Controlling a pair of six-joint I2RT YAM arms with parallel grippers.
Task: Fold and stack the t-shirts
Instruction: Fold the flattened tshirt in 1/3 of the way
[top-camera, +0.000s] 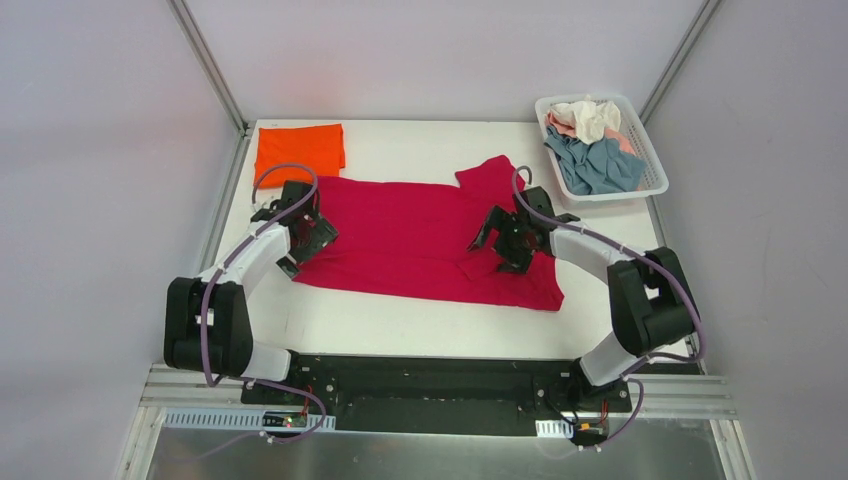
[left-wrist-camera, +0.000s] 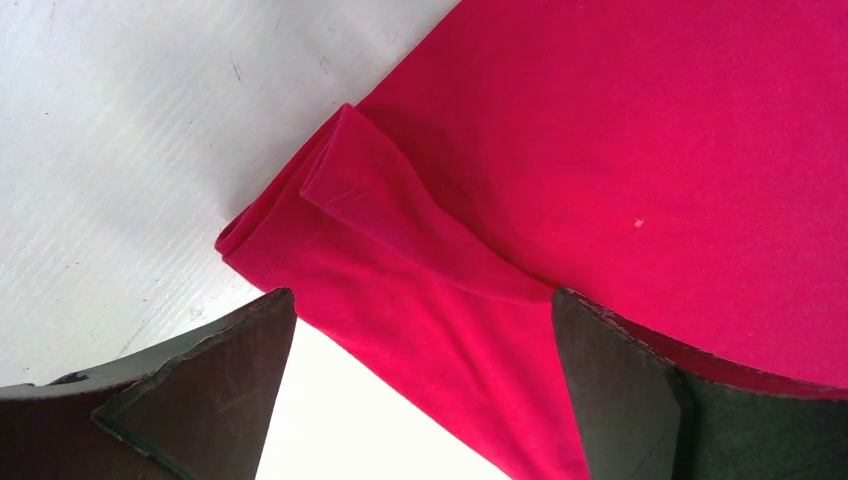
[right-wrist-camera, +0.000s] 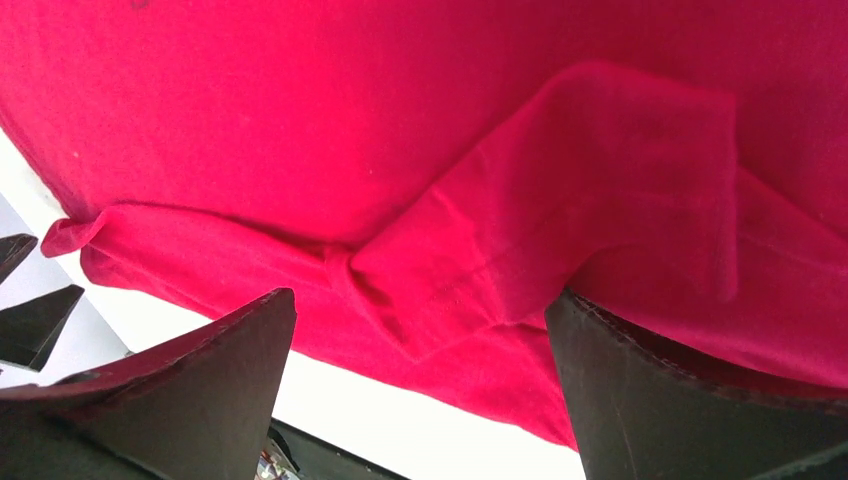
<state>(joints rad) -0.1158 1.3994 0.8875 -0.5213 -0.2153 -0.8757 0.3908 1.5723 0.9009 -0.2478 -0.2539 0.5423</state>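
Now the red shirt (top-camera: 420, 235) lies flat in the middle of the table (top-camera: 420, 322). The left gripper (top-camera: 308, 236) and the right gripper (top-camera: 494, 240) hang over it, fingers wide apart, holding nothing. A grab might catch only one layer, and then the fold would go crooked. The orange shirt (top-camera: 300, 150) and the basket (top-camera: 655, 178) sit at the far corners, out of the way.

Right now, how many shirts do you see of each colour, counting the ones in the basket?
Crimson red shirt: 1
Orange shirt: 1
Grey-blue shirt: 1
Cream shirt: 1
Pale pink shirt: 1
Total: 5
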